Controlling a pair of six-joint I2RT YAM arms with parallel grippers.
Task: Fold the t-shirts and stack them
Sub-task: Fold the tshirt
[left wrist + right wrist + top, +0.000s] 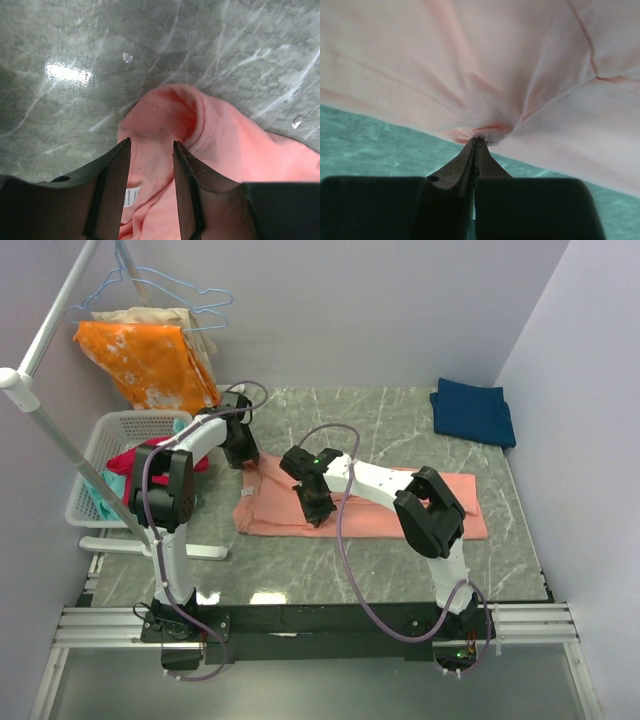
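Pinching the salmon-pink t-shirt [530, 75], right pincer [478, 141] clamped; left pincer [151, 143] half apart over collar [197, 117].

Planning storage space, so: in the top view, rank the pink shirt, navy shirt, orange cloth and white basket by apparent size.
1. salmon-pink t-shirt.
2. orange cloth and white basket, alike; the cloth hangs nearer the camera, so unranked.
3. navy t-shirt.

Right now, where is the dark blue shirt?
In the overhead view the navy t-shirt lies folded at the far right corner of the table, by the right wall, beyond and clear of the salmon-pink t-shirt.
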